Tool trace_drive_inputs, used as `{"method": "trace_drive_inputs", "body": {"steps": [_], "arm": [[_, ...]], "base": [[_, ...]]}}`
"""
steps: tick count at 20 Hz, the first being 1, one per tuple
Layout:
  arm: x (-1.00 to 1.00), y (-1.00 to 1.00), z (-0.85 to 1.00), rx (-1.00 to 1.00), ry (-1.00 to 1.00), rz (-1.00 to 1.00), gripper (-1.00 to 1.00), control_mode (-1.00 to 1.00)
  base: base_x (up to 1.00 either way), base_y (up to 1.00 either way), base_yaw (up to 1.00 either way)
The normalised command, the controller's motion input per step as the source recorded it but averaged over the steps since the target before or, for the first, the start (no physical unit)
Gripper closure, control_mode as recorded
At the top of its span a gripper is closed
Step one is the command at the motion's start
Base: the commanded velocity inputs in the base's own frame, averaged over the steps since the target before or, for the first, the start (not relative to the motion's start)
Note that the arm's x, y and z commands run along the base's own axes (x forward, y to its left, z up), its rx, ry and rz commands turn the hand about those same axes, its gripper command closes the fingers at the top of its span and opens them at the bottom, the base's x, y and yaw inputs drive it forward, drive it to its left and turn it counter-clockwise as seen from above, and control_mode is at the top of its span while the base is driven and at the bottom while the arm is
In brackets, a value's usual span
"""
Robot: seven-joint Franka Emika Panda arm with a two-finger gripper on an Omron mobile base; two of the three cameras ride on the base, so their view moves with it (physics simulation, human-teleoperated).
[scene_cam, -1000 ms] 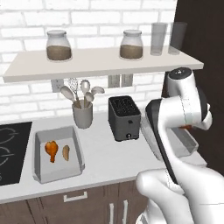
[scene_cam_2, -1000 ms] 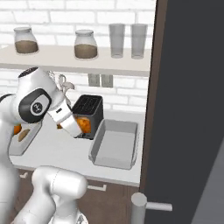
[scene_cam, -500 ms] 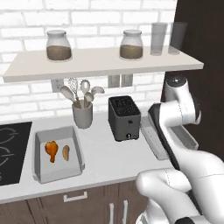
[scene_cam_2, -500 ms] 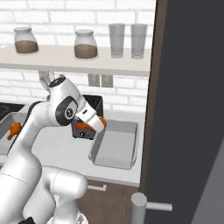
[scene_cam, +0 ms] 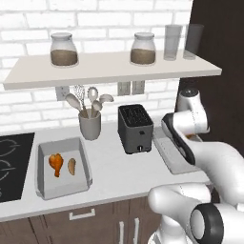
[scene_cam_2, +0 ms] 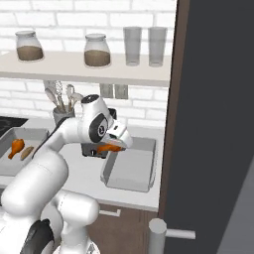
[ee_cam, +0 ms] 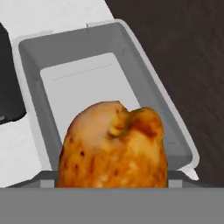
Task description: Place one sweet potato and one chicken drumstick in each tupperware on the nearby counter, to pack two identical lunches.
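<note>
Over the empty tray: your claw (scene_cam_2: 115, 147) is clamped on a chicken drumstick (ee_cam: 114, 146), above the near-toaster edge of the empty tupperware (scene_cam_2: 130, 168).
Landmark: the toaster (scene_cam: 135, 127) stands on the table (scene_cam: 116, 174); the empty tupperware sits just right of it.
Other tray: the filled tupperware (scene_cam: 63, 188), left of the toaster, holds one drumstick and one sweet potato.
Risk: if you release here, the drumstick may strike the rim and roll onto the table.
Cause: the load hangs near the wall, not mid-tray.
</note>
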Motion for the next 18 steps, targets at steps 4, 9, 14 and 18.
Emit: {"method": "trace_drive_inputs", "body": {"steps": [4,9,14,18], "arm": [[0.56,-0.18,-0.43,0.00,0.00,0.17,1.00,-1.00],[0.66,-0.11,-0.36,0.00,0.15,0.08,1.00,-1.00],[0.60,-0.06,-0.50,0.00,0.13,0.08,1.00,-1.00],[0.54,-0.16,-0.43,0.00,0.03,0.08,1.00,-1.00]], "base": [[0.00,0.00,0.00],[0.00,0.00,0.00],[0.00,0.00,0.00],[0.00,0.00,0.00]]}}
